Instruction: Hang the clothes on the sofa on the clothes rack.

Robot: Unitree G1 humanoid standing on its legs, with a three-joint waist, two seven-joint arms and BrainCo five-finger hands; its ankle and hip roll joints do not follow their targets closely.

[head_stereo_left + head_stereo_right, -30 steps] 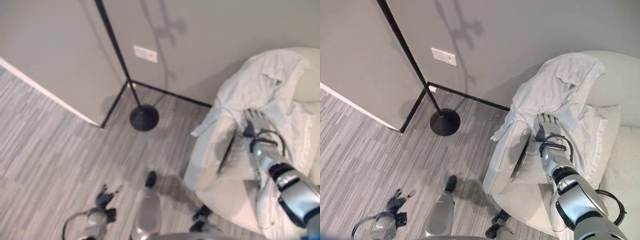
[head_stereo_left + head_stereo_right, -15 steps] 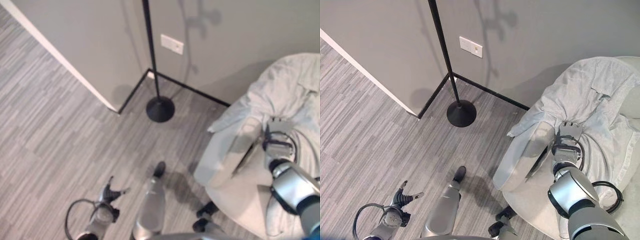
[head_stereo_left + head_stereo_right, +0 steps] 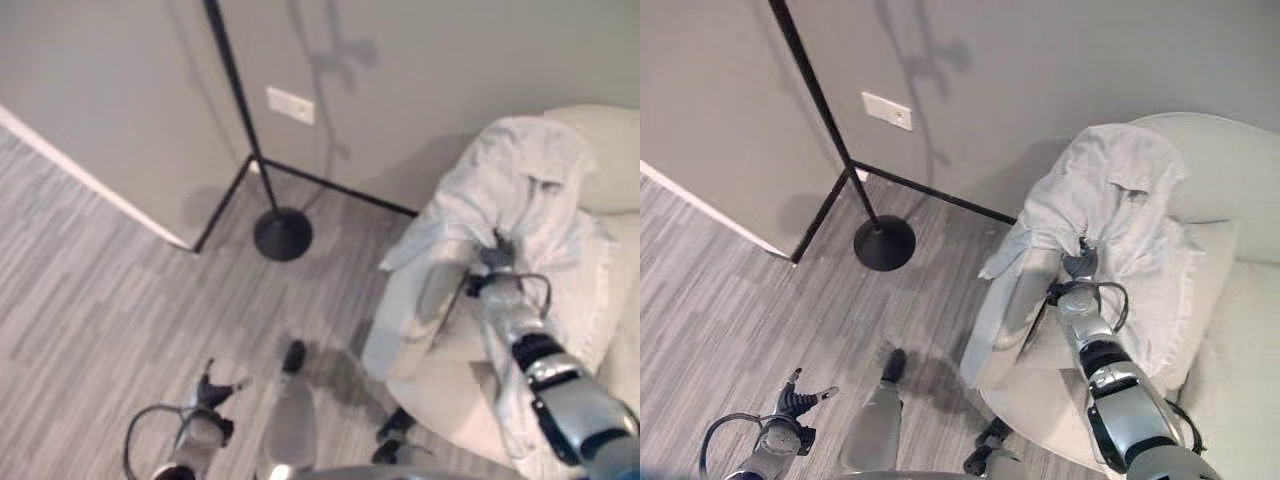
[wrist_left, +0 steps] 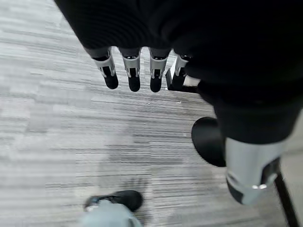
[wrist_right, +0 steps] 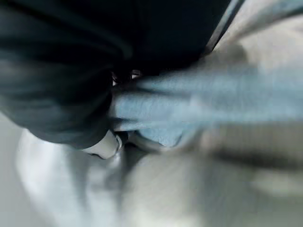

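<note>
Reaching closer to the sofa (image 3: 1230, 190) arm than a second ago, the right hand (image 3: 1080, 264) has bunched the pale garment (image 3: 1110, 190), fingers closed on a fold of cloth draped over the sofa arm. Low over the floor (image 3: 90, 290), the left hand (image 4: 137, 71) hangs with straight fingers near the clothes rack (image 3: 883, 243).

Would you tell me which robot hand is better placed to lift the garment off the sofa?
The right robot hand: it is already at the light garment. The left robot hand hangs low over the floor.

Pale grey garment (image 3: 1110, 190) draped crumpled over cream sofa's (image 3: 1230, 160) arm, black clothes rack (image 3: 855, 190) standing well apart
</note>
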